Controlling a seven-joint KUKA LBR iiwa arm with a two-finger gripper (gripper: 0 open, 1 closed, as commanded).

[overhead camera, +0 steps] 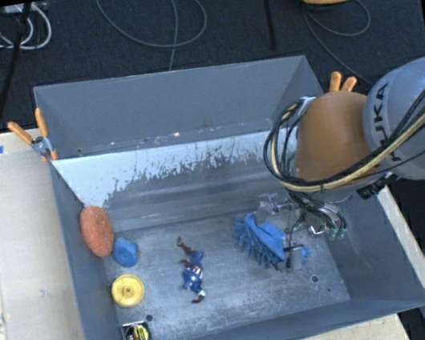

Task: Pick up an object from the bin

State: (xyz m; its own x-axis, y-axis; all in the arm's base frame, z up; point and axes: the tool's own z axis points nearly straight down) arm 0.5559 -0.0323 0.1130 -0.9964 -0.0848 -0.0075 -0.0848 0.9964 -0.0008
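A blue brush (261, 240) with bristles lies on the bin floor at the right of middle. My gripper (293, 255) is down at the brush's right end, its dark fingers touching or straddling the blue handle. How far apart the fingers stand is hidden by the brush and the wrist above. A small blue and red toy figure (191, 272) lies to the left of the brush, in the middle of the floor.
Along the left side lie an orange oval sponge (97, 230), a blue cap (125, 252), a yellow round piece (127, 290) and a small tape measure (136, 336). The arm with its orange cover and cables hangs over the bin's right wall.
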